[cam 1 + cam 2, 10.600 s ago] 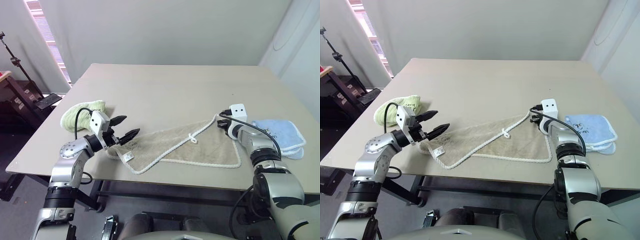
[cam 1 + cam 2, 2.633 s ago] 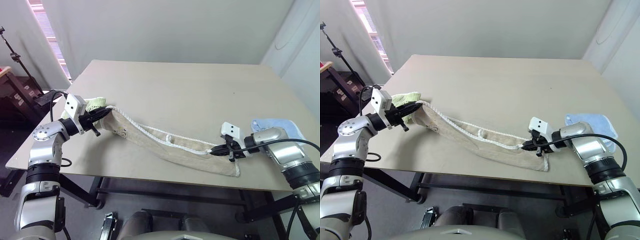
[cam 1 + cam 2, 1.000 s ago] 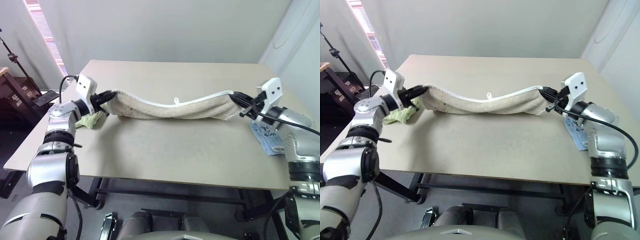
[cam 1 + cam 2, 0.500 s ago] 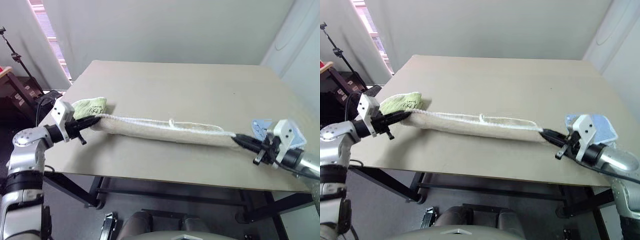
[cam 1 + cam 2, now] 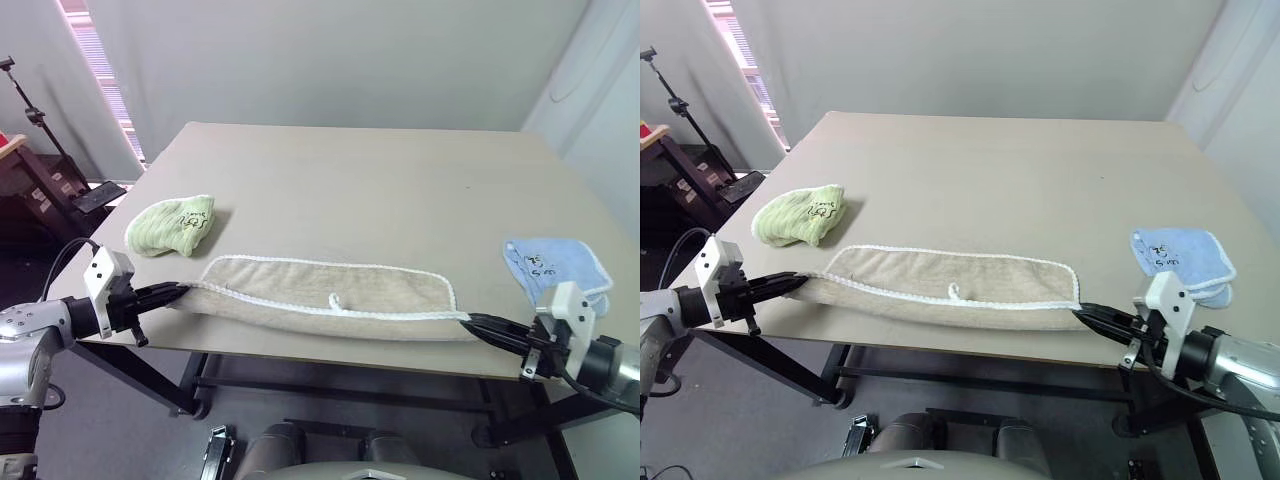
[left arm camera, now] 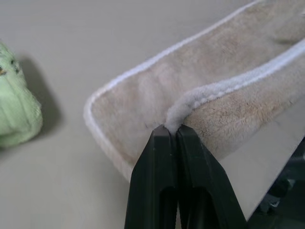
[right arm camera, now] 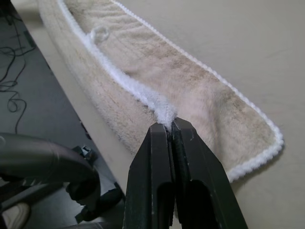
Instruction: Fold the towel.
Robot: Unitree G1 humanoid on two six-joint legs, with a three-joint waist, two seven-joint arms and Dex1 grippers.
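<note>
Along the table's near edge [image 5: 300, 355], we find the beige terry towel [image 5: 330, 290] folded lengthwise once; both the left gripper [image 5: 180, 291] and right gripper [image 5: 468, 321] are clamped on its white-corded corners, with crosswise folds left.

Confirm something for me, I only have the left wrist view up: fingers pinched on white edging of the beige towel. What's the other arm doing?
Observer: The right gripper is shut on the towel too, pinching the white edging at the opposite end.
Operator: Where does the towel sit on the table?
Observer: It lies as a long folded strip along the near edge of the table, stretched between the left gripper and the right.
Operator: I see green at my frame edge. Anything else up there?
Observer: That is a light green cloth beyond the towel's left end; a light blue cloth lies near the table's right edge, apart from the towel.
</note>
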